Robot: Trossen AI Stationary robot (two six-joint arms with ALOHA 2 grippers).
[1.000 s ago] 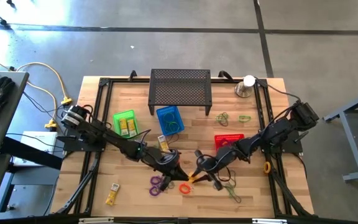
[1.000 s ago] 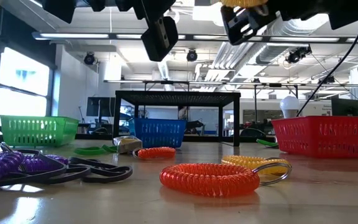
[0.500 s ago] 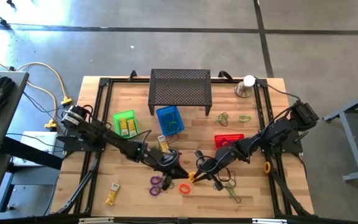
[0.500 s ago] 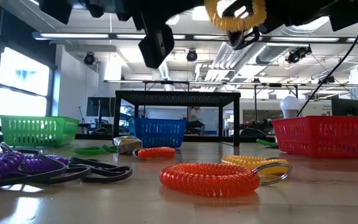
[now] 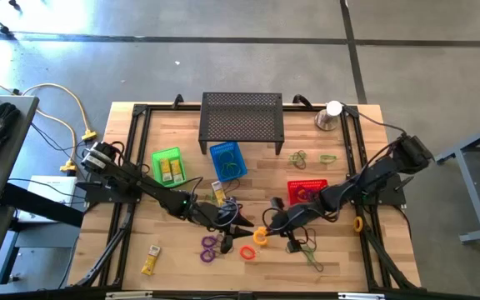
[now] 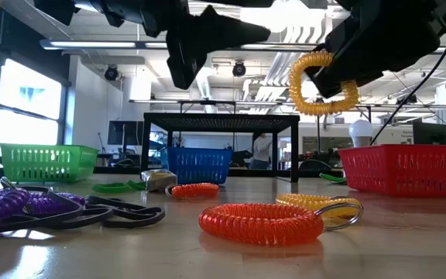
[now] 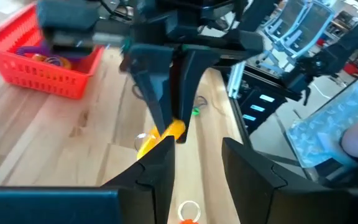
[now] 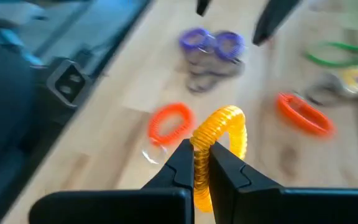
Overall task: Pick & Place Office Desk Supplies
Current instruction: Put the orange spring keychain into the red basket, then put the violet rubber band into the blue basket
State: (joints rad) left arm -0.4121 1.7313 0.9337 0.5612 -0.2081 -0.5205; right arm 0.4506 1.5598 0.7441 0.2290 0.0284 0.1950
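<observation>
No writing is legible. The right gripper (image 8: 202, 163) has its fingers pinched on a yellow coil (image 8: 222, 127), lifted above the counter (image 5: 348, 258) near its front edge. The left gripper (image 5: 242, 225) has its fingers parted, empty.

Right pincer (image 8: 201, 163) pinching yellow coil loop (image 8: 224, 126).

Three baskets stand on the table: green (image 5: 167, 166), blue (image 5: 227, 160) and red (image 5: 306, 190).

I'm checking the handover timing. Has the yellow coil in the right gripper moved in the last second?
Yes. In the low view the yellow coil has dropped and shifted right, toward the red basket, gripped by the right gripper.
</observation>
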